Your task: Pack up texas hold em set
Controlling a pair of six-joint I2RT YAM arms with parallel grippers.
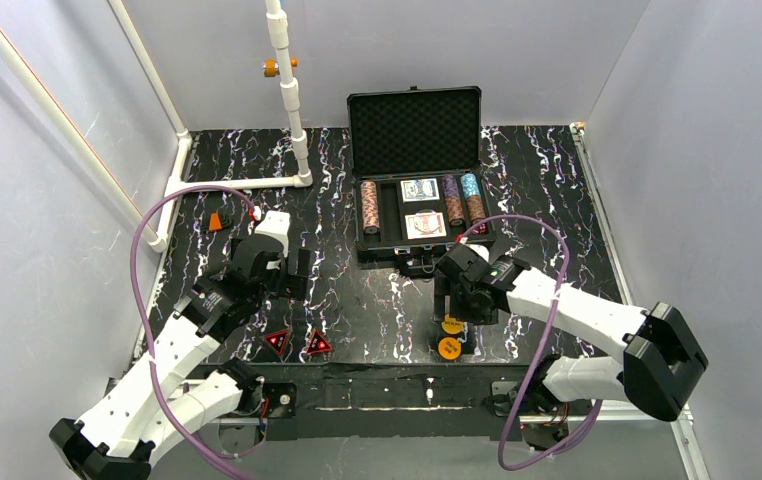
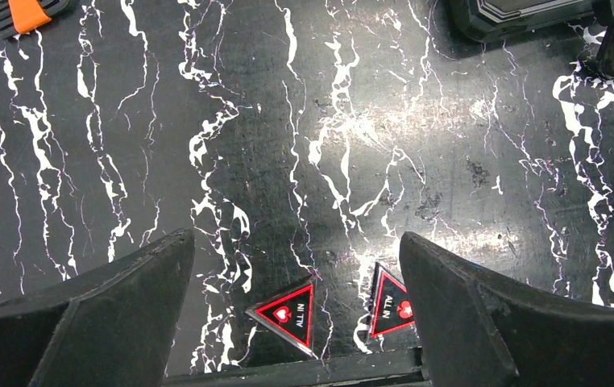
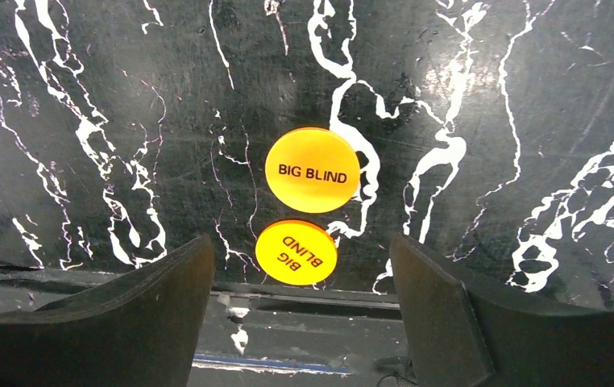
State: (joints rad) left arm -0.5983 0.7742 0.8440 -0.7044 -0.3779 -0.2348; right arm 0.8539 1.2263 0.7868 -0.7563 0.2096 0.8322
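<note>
2 glossy orange discs (image 3: 312, 169) (both round) on marbled table (image 3: 529, 81).

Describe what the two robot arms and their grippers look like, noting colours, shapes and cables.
The left arm and right arm have white shells with chunky black joints. A purple cable loops along each. Each gripper's fingers are matte black, broad and tapering to blunt tips.

White arms (image 1: 577, 310), black jaws, purple cables (image 1: 136, 265)
</note>
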